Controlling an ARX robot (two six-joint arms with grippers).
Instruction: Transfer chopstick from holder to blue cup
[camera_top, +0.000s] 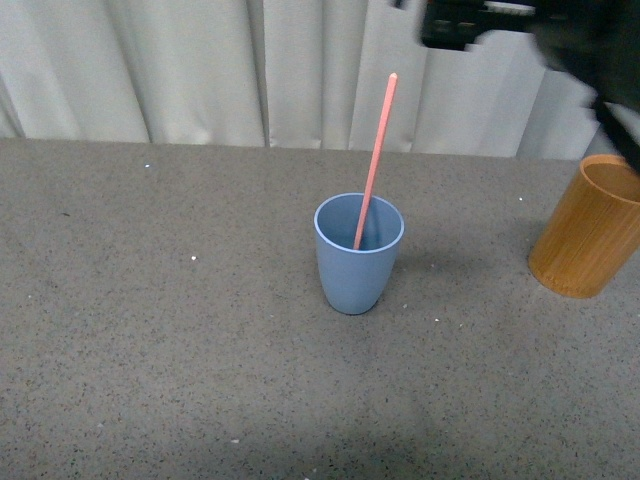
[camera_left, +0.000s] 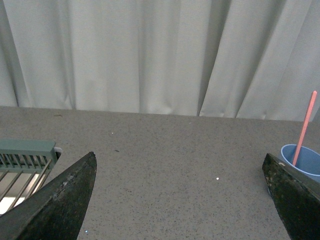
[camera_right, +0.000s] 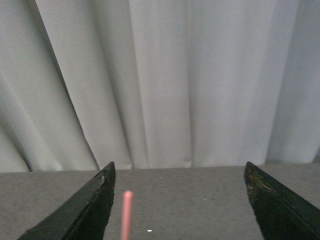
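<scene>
Chopstick (camera_top: 375, 160) leans inside blue cup (camera_top: 359, 254); holder (camera_top: 590, 227) apart.

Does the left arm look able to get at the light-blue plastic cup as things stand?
Probably yes: the left gripper is open, and only bare grey tabletop lies between it and the light-blue plastic cup, which holds the pink chopstick.

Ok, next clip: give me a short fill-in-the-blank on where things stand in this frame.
1. The chopstick stands leaning inside the ____.
2. The holder has ____ chopsticks showing above its rim.
3. The right gripper has its jaws ____, with nothing between them.
4. Behind the table hangs a white ____.

Missing words: blue cup; no; open; curtain
</scene>
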